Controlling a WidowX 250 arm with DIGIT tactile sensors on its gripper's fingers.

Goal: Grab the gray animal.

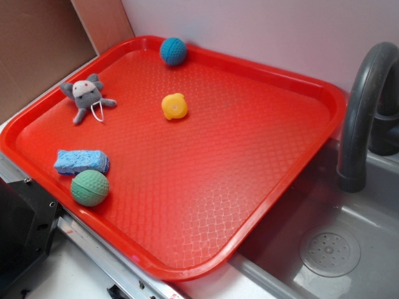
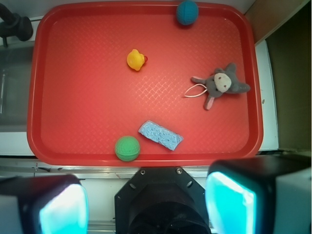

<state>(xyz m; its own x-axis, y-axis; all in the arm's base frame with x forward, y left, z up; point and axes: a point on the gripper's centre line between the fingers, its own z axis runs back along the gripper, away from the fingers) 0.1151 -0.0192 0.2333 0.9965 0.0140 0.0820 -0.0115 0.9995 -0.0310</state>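
The gray animal [image 1: 87, 96] [image 2: 222, 85] is a small knitted plush with a white face, pointed ears and a white string loop. It lies flat near the left edge of the red tray [image 1: 274, 205] in the exterior view, and at the tray's right side in the wrist view. My gripper [image 2: 146, 202] shows only in the wrist view, high above the tray's near edge. Its cyan pads [image 2: 231, 202] stand wide apart with nothing between them. The animal is far from the fingers, up and to the right.
On the tray also lie a yellow rubber toy [image 1: 174, 106], a blue knitted ball [image 1: 173, 51], a blue sponge block [image 1: 81, 161] and a green ball [image 1: 90, 188]. A gray sink [image 1: 336, 249] with a dark faucet [image 1: 365, 106] sits beside the tray.
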